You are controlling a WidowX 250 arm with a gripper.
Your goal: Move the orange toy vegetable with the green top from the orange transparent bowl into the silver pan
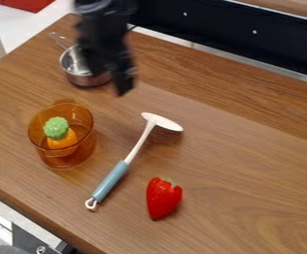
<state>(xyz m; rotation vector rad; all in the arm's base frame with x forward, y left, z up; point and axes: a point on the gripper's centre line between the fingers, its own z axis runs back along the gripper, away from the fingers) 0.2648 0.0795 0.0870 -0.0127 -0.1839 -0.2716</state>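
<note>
Gripper (117,83) kinda murky, left of centre; can't tell if clenched; hides bit of metal pot (81,78); orange cup (68,159) veils toy veggie's (56,128) bottom

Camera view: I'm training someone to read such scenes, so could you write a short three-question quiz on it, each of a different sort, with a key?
1. Fill in: the utensil has a white head and a ____ handle.
2. True or false: the orange toy with the green top sits in the cup.
3. Multiple choice: from this viewpoint, which thing is partly hidden behind the gripper and its arm?
A) the strawberry
B) the cup
C) the pan

Key: 1. blue; 2. true; 3. C
</note>
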